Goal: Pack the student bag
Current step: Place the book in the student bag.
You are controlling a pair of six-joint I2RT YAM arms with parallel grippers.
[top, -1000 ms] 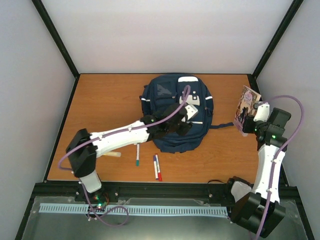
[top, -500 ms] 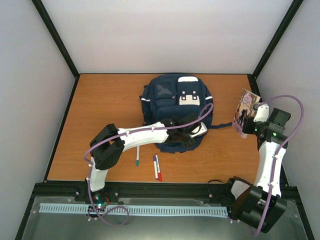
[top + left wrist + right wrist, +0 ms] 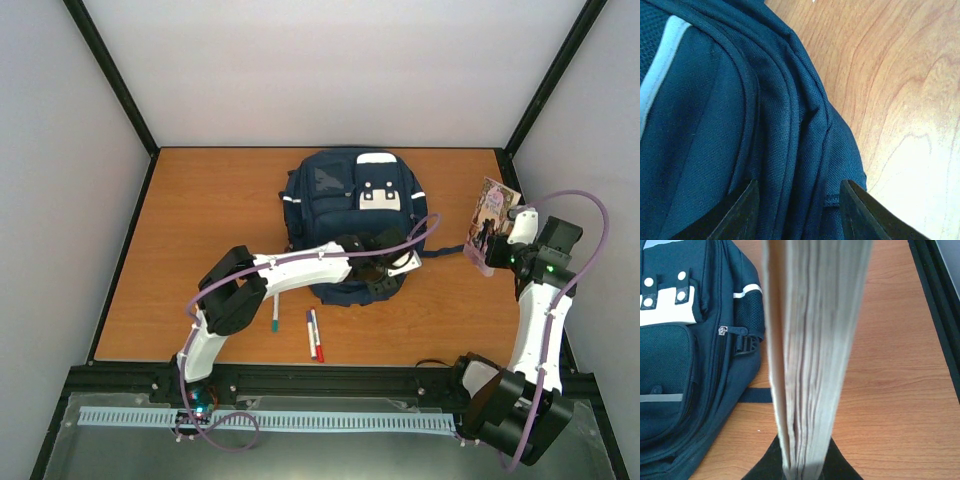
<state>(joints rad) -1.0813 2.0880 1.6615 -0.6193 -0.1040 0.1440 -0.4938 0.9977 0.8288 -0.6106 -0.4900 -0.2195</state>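
Observation:
The navy student bag [image 3: 345, 205] lies flat in the middle of the table, its white patches toward the back. It also fills the left wrist view [image 3: 715, 125] and the left of the right wrist view [image 3: 685, 345]. My left gripper [image 3: 385, 275] is open over the bag's near right edge, its fingers [image 3: 742, 210] straddling the piped seams. My right gripper [image 3: 500, 250] is shut on a book [image 3: 492, 220] with a pink illustrated cover, held upright above the table's right side; in the right wrist view its page edges [image 3: 810, 355] face the camera.
Two markers [image 3: 313, 335] lie on the wood near the front, one more with a green cap [image 3: 275, 310] to their left. A dark strap [image 3: 440, 253] trails from the bag toward the right. Black frame posts [image 3: 555, 75] bound the table.
My left arm has come down at the bag's near right edge, folding at the elbow. The right arm with the book has stayed put.

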